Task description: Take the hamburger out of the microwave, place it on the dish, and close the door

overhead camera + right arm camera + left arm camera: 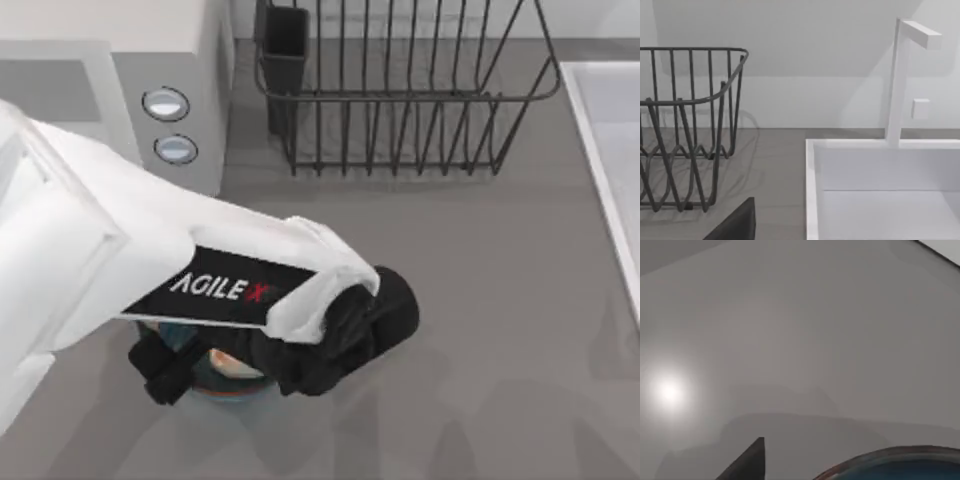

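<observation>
**Left arm over the dish at the front of the desk**

From above, my left arm reaches in from the left side, its white link with the AgileX label lying across the dish, which sits on the grey desk in front of the microwave. The black left hand hangs right over the dish, and I cannot tell whether its fingers are released or clenched. A pale lump with an orange touch peeks out inside the dish beneath the arm, seemingly the hamburger, though most of it is hidden.

The microwave stands at the back left, its two round knobs facing forward. A black wire rack stands just to its right, and a white sink lies at the right edge.

The left wrist view shows the blue dish rim close by, bare desk beyond.

The right wrist view looks at the rack, the sink and a white tap; one dark fingertip of the right hand shows, its state unclear
</observation>
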You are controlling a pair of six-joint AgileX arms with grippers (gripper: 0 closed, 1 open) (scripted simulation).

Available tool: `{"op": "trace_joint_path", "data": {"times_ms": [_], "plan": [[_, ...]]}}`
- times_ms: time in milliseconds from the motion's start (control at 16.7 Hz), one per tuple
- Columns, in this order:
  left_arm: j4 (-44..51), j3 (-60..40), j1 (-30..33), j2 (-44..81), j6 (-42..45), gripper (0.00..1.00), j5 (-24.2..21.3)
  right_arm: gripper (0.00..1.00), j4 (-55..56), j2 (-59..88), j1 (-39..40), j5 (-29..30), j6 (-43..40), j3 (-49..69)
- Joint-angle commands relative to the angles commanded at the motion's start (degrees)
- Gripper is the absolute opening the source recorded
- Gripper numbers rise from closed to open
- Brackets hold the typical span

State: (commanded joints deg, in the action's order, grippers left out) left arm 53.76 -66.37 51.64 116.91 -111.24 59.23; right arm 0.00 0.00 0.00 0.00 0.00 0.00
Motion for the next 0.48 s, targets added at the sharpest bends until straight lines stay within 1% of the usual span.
{"op": "trace_joint_path", "data": {"times_ms": [120,240,480], "plan": [[-5.78,5.36,-2.58,-9.06,7.83,1.0,-5.82,1.0,0.0,0.0,0.0,0.0,0.0,0.0],[-12.19,11.63,-5.99,-20.51,18.08,1.0,-12.37,1.0,0.0,0.0,0.0,0.0,0.0,0.0],[-25.35,25.87,-15.23,-49.09,43.54,1.0,-26.28,1.0,0.0,0.0,0.0,0.0,0.0,0.0]]}}
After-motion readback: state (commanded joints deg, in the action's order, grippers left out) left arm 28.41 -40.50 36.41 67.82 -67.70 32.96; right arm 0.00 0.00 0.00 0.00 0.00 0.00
